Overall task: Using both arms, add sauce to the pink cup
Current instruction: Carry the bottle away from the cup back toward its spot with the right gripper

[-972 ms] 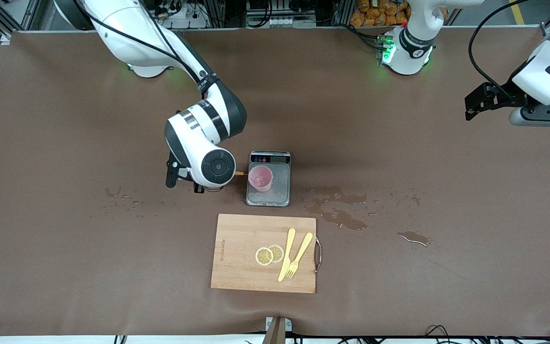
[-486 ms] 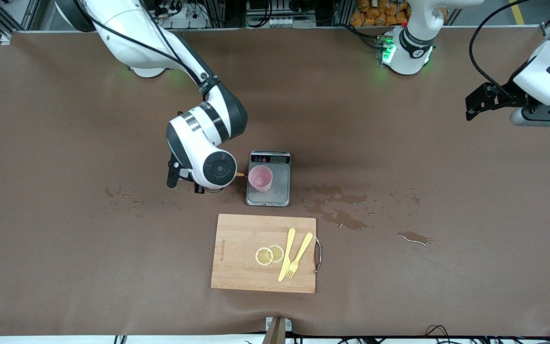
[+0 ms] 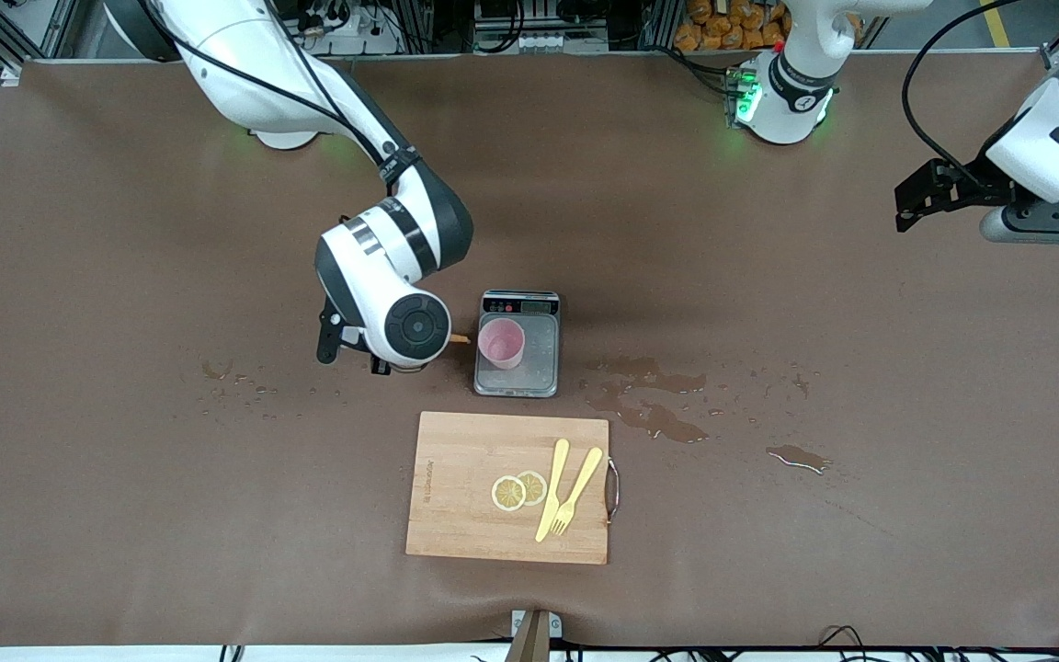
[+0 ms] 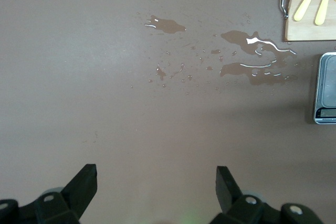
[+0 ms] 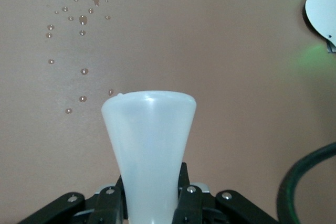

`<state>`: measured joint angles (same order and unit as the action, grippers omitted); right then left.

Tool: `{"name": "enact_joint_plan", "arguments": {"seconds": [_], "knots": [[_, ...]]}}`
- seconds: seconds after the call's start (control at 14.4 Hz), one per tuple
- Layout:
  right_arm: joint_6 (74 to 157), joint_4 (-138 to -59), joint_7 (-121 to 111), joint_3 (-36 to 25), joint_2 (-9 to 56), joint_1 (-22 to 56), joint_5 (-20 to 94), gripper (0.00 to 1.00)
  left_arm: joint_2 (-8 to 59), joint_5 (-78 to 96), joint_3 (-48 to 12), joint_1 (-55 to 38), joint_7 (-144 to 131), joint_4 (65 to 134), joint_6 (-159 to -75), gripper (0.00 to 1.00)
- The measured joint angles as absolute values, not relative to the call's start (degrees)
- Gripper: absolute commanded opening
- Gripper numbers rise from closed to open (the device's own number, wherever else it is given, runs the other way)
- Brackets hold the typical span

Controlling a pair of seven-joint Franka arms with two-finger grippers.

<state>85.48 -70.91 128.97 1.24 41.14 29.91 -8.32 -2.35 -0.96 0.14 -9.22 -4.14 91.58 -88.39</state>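
The right gripper is clamped on the sauce, fingers squeezed against the bottle's pale body. It hangs above the table just beside the scale, on the side toward the right arm's end, with the bottle tipped on its side. In the front view only the orange nozzle shows past the wrist, pointing at the pink cup and stopping just short of its rim.

Nearest the front camera lies a wooden board with a metal handle on its edge toward the left arm's end. On it are two lemon slices and, just beside them, a yellow knife and fork.

Farther from the camera than the board sits the scale, with the cup upright on its plate and its display strip on the edge toward the robots' bases.

Puddles spread over the table beside the scale toward the left arm's end, and small drops lie toward the right arm's end.

The left gripper waits, jaws wide apart and holding nothing, high over bare table at the left arm's end, well apart from everything else.
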Motion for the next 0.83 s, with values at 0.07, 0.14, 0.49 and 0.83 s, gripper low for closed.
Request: {"name": "enact_joint_plan", "arguments": {"seconds": [0.07,0.14,0.49,0.83], "knots": [[85.7,-70.5,128.8,1.2,41.1,29.3,-7.8,0.21,-2.3,-1.0,0.1,-9.2,-4.1,91.6,-88.4,1.0],[85.7,-70.1,128.5,1.3,41.1,28.6,-7.2,0.22,-2.3,-1.0,0.2,-9.2,-4.1,91.6,-88.4,1.0],[85.8,-68.9,123.1,1.3,40.3,23.7,0.9,0.22,-2.3,-1.0,0.2,-9.1,-4.1,91.6,-88.4,1.0],[85.5,-68.3,114.5,1.1,36.6,17.0,10.1,0.24,-2.2,-1.0,0.2,-9.2,-4.1,91.5,-88.4,1.0]]}}
